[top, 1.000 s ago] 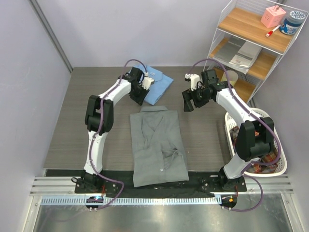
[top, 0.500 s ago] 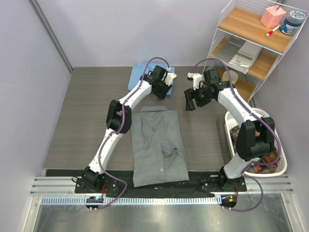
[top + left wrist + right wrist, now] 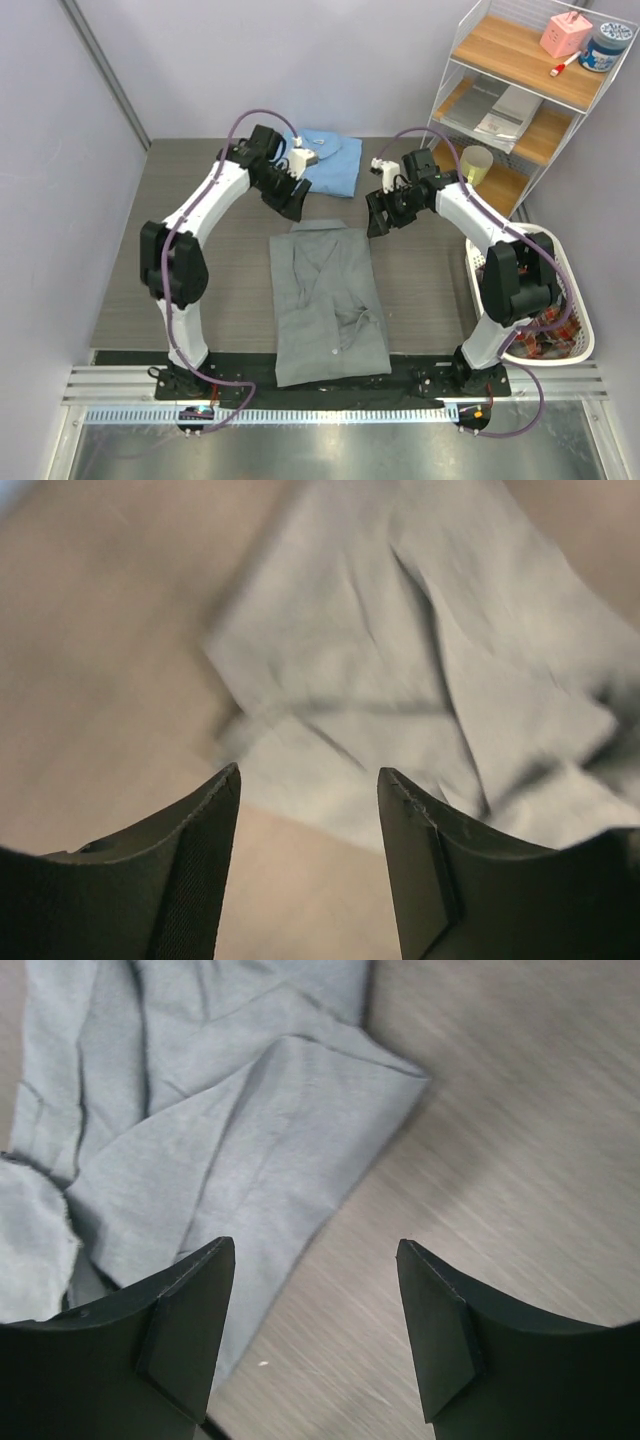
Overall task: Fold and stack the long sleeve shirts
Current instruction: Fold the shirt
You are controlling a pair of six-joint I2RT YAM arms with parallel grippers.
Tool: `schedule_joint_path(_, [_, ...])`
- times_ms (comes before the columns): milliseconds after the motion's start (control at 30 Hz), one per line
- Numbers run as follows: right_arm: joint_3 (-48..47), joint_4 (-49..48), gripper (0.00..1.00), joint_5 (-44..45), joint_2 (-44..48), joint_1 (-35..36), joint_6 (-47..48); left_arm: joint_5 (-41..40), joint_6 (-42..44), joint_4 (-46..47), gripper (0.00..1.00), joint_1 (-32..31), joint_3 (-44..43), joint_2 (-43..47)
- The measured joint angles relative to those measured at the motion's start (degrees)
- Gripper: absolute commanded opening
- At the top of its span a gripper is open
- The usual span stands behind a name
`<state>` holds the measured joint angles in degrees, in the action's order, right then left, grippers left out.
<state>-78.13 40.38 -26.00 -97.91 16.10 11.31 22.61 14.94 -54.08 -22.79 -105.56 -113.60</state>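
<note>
**Approach to the far corners of the grey shirt.** The grey shirt (image 3: pixel 325 300) is laid flat on the desk (image 3: pixel 200 260), between the two arms. Its sleeves are already turned in, so that a long narrow panel is formed, with the collar at the far end and the hem at the near edge. The light blue shirt (image 3: pixel 328 160) is seen folded at the far edge of the desk, just beyond the grey collar and apart from it.

The left fingers (image 3: pixel 289 200) are held above the far left corner of the grey shirt and the right fingers (image 3: pixel 378 213) above the far right corner. In both wrist views the fingers are shown spread, with nothing between them and only cloth and desk below.

The step in hand is judged to be the pinching of these two corners, so that the collar end can be folded toward the hem. It is done well if:

- Both pairs of fingers are lowered together, each astride its corner.
- Every layer at the corner, including the tucked sleeve, is caught in the pinch, since a loose layer is likely to spill out when lifted.
- The corners are raised to the same height and kept the same way apart, so that the panel is neither stretched nor sagged.
- The edge is carried straight toward the hem and laid down square before release.

Stacking with the light blue shirt is not yet begun.
</note>
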Motion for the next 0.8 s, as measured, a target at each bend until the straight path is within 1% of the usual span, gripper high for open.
schedule_joint_path(67, [0.59,0.02,0.72,-1.31,-0.74,1.05,-1.29,1.11,0.81,-1.4,0.61,0.04,7.5,5.81])
schedule_joint_path(100, [0.9,0.02,0.72,-1.75,-0.98,1.46,-1.7,1.11,0.87,-1.46,0.62,-0.04,10.16,7.1])
schedule_joint_path(167, [1.46,0.09,0.74,-2.4,-1.88,2.62,-2.67,0.85,0.85,-1.44,0.63,-0.11,15.52,7.89])
schedule_joint_path(267, [2.14,-0.17,0.76,-2.51,-3.78,3.87,-4.09,-1.95,0.74,-0.52,0.64,-0.22,22.16,6.32])
schedule_joint_path(400, [3.23,-0.94,0.77,-0.61,-6.58,4.44,-5.99,-3.56,0.17,-0.35,0.63,1.68,24.26,3.72])
schedule_joint_path(533, [4.17,-2.12,0.77,1.86,-9.05,3.78,-8.22,-2.12,-1.42,0.76,0.61,5.31,24.17,2.43])
schedule_joint_path(633, [4.22,-3.45,0.76,2.08,-10.47,3.5,-9.2,2.29,-2.6,1.92,0.56,8.63,24.15,0.74])
schedule_joint_path(733, [3.93,-5.44,0.71,1.27,-12.35,3.08,-10.1,6.43,-3.98,3.56,0.44,10.95,24.04,-0.85])
schedule_joint_path(767, [3.72,-6.25,0.64,0.79,-12.66,2.86,-10.34,7.74,-4.35,3.98,0.35,11.45,23.71,-1.51])
schedule_joint_path(800, [3.41,-6.88,0.59,0.26,-13.14,2.64,-10.88,8.96,-4.83,4.35,0.31,11.78,23.15,-2.25])
